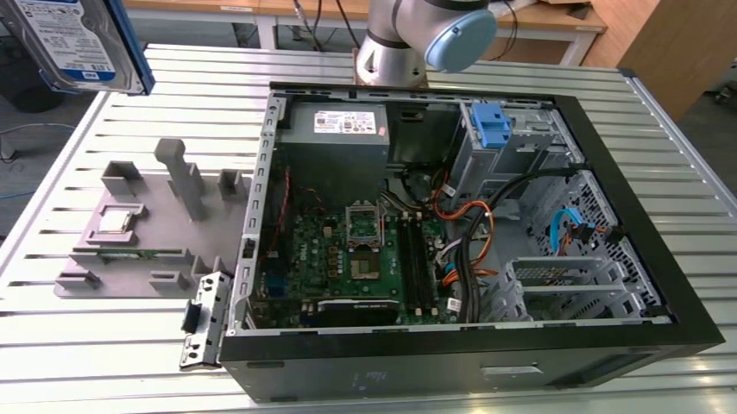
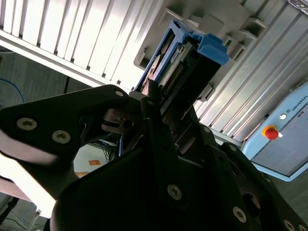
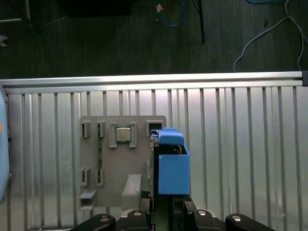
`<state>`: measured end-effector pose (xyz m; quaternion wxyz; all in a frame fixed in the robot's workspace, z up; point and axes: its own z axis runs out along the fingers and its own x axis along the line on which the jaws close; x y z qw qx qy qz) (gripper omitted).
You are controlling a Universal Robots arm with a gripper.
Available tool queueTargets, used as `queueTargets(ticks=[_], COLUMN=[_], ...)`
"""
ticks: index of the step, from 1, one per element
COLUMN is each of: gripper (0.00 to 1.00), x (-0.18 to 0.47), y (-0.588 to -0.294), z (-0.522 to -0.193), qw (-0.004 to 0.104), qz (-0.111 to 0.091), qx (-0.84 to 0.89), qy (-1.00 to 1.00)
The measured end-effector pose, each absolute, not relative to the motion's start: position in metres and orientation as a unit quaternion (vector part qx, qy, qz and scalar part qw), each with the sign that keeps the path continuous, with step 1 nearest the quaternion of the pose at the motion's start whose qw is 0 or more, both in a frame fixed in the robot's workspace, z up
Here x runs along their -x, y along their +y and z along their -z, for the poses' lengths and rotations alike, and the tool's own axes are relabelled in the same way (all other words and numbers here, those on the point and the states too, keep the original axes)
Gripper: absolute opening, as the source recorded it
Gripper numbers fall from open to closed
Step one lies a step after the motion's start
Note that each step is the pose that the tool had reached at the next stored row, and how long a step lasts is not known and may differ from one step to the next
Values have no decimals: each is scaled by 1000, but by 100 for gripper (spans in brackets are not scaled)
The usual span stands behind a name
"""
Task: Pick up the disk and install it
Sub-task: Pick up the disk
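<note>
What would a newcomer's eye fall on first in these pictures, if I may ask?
The open computer case sits in the middle of the exterior view, its green board and cables laid bare. At that view's upper left the disk hangs high above the slatted table. In the first wrist view the claw is shut on it, with the grey fixture below.

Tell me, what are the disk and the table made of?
The disk is probably metal, silvery around its glossy white-and-blue label. Its blue rails look like matte plastic. The table seems to be bare metal, maybe aluminium: pale, ribbed, softly shiny.
</note>
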<state>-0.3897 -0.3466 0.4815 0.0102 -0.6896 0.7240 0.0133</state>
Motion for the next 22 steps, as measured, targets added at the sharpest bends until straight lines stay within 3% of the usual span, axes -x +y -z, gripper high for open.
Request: queueTargets(ticks=[22], gripper=[35], x=[375], y=[-347], z=[-483], qw=[10], qz=[-13], qx=[690], qy=[724])
